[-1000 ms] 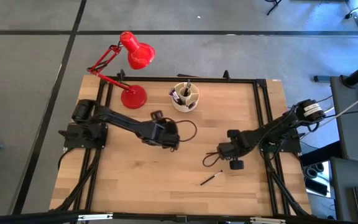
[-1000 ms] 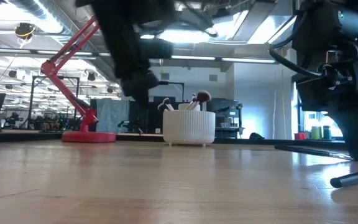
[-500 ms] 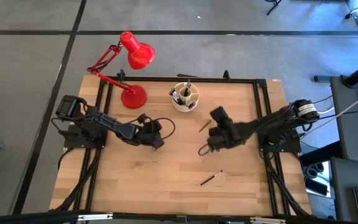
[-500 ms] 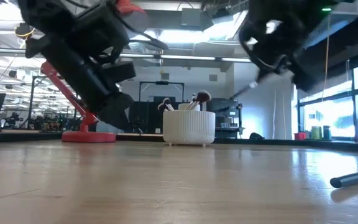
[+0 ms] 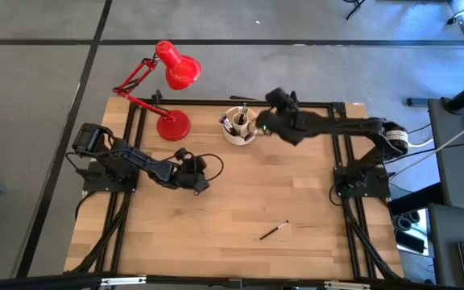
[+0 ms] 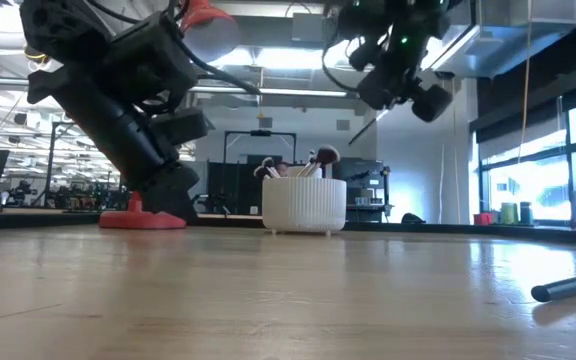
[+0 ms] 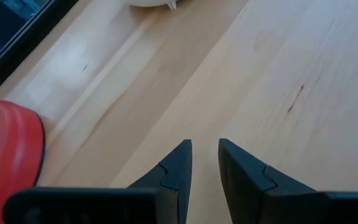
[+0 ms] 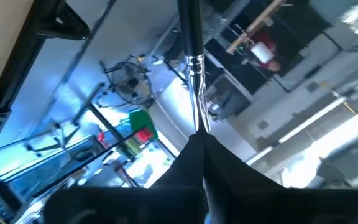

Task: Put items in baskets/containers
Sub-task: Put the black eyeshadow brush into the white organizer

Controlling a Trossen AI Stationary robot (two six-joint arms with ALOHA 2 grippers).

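Note:
The cream ribbed organiser stands near the table's far edge, with several brushes upright in it. My right gripper hovers just right of the organiser's rim and well above it, shut on a thin dark brush. One more dark brush lies flat on the wood near the near edge. My left gripper sits low over the table left of centre, its fingers a little open and holding nothing. My right gripper pinches the brush between its two fingers at the end by the silver ferrule. The dark handle sticks straight out beyond the fingertips. The brush is lifted clear and slants down toward the organiser.
A red desk lamp stands on its round base left of the organiser, its head beyond the far edge; the base shows close to my left gripper. A black frame borders the table. Bare wood spans the middle.
My right gripper lifted a brush off the table's right middle and carried it up and toward the far edge, ending beside the organiser. My left gripper drew back toward the table's left edge and has stayed low.

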